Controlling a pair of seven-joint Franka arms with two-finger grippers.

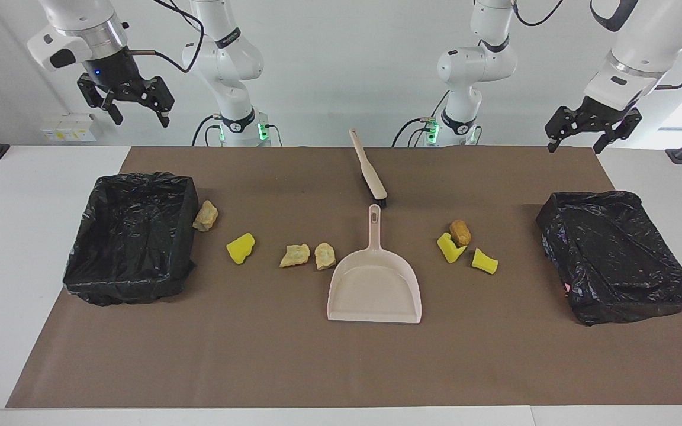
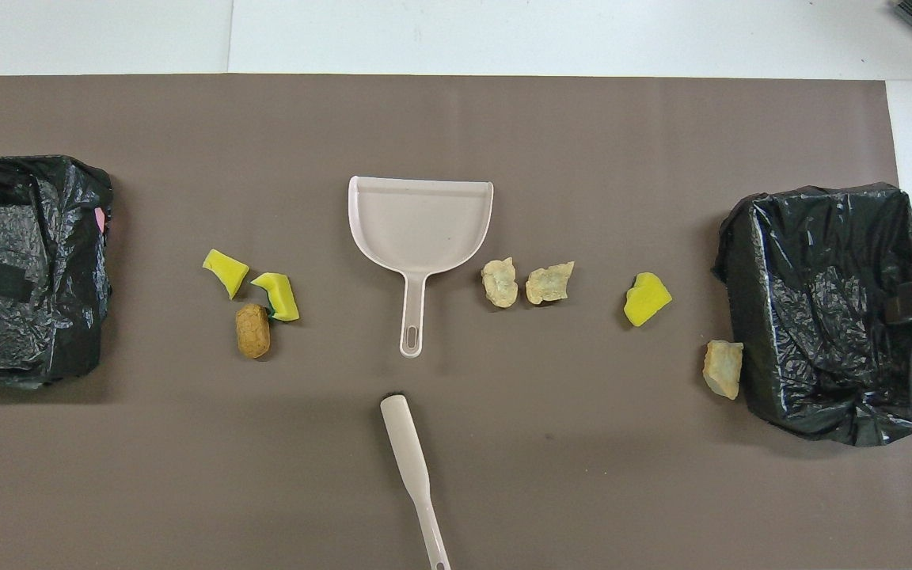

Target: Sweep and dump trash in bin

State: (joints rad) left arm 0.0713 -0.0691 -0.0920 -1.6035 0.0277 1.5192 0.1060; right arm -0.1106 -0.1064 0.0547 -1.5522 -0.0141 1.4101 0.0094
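Trash look: small rough foam chunks [image 1: 240, 248] are seen, in bright yellow, yellow-and-green, pale tan and orange-brown.
Trash count: seven chunks are counted, six pale or yellow ones and one orange-brown.
Trash place: all lie on the mat [image 1: 293, 355] beside the dustpan [image 1: 375, 288]; four are spread from it toward the right arm's end, three are clustered toward the left arm's end [image 2: 253, 297].
Dustpan: one, beige, flat on the mat, handle toward the robots.
Brush: one [image 1: 369, 170], laid nearer the robots than the dustpan, apart from its handle.
Bins: two, black-bagged, one at each end [image 1: 131, 236] [image 1: 616, 254], well apart from the dustpan.
Writing: none can be read.
Right gripper [image 1: 134, 111]: held high, fingers spread, nothing held.
Left gripper [image 1: 575, 135]: held high, fingers spread, nothing held.
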